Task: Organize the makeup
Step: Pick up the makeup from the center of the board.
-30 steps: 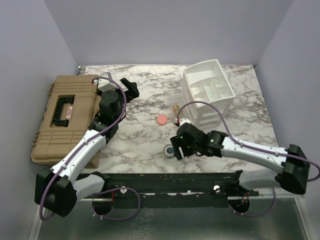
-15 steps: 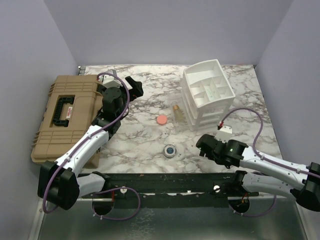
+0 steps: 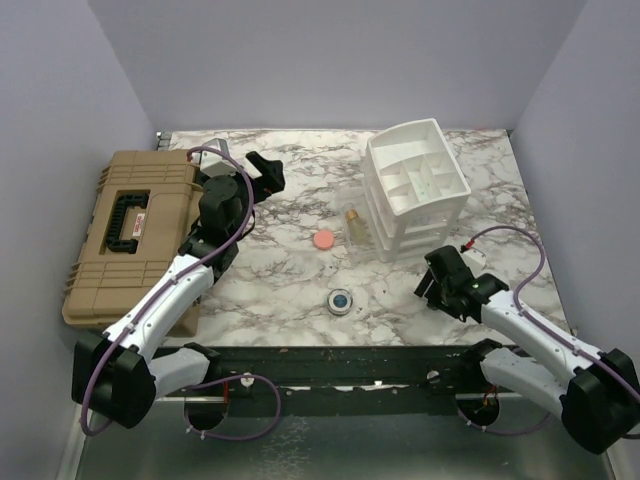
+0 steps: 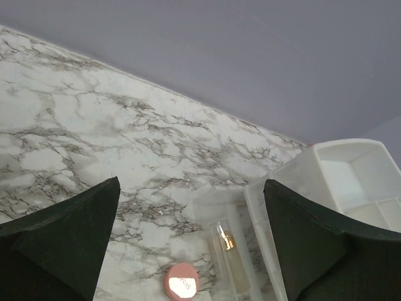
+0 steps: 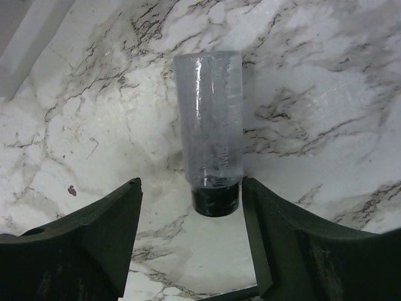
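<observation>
- Clear tube (image 5: 210,125) lies on the counter (image 3: 290,200) near its front edge, between the right fingers (image 5: 81,251), which stand apart and hold nothing.
- Puff (image 3: 324,240) and compact (image 3: 341,300) sit loose mid-counter, outside the organizer (image 3: 403,132); the bottle lies in its pulled-out clear drawer.
- Left fingers (image 4: 56,244): wide open, empty.
- Sorting looks barely begun.

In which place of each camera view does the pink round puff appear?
Top external: the pink round puff lies on the marble near the centre, left of the white organizer.
Left wrist: at the bottom edge, slightly left of centre.
Right wrist: not in it.
Shared landmark: the white organizer, to the right of the puff in both views that show it.
</observation>
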### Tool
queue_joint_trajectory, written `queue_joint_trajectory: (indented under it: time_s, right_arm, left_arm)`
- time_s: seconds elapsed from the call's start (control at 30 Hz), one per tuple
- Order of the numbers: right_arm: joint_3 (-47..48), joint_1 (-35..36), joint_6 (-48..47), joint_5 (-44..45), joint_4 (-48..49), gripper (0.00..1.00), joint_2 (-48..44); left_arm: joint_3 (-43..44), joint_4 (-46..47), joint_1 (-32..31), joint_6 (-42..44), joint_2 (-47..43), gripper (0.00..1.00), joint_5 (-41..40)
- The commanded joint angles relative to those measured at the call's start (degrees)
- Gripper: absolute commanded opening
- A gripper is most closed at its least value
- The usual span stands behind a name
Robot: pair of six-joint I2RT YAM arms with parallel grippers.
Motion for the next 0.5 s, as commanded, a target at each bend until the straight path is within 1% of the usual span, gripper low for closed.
queue_joint_trajectory:
  time_s: [0.0,0.1,0.23,0.37,0.4,0.47]
  right_arm:
    - [1.15,-2.49,-4.48,-3.85,6.74,0.66,4.41]
    - [1.03,-2.69,-3.24,-0.76,6.84,0.58,5.18]
    - [-0.46,-2.70,-3.43,0.14,9.01,0.54,4.98]
    - [-0.48,-2.74,-3.84,-0.33,10.02,0.42,7.35]
    - [-0.44,-2.70,-4.29,-0.74,10.51,0.40,7.80]
    - [-0.23,-2.70,-5.28,-1.48,11.28,0.40,8.69]
  left_arm:
    - [-0.70,-0.20,0.44,0.33,-2.04,0.99,-0.19]
    - [-0.61,-0.71,0.44,1.03,-2.54,0.99,-0.84]
    - [-0.95,-0.95,0.52,1.47,-2.89,0.99,-1.88]
    - [-0.89,-0.81,0.53,1.68,-2.74,0.99,-2.12]
    - [-0.87,-0.83,0.50,1.75,-2.61,0.99,-2.12]
    - [-0.71,-0.81,0.59,1.83,-2.35,0.99,-2.05]
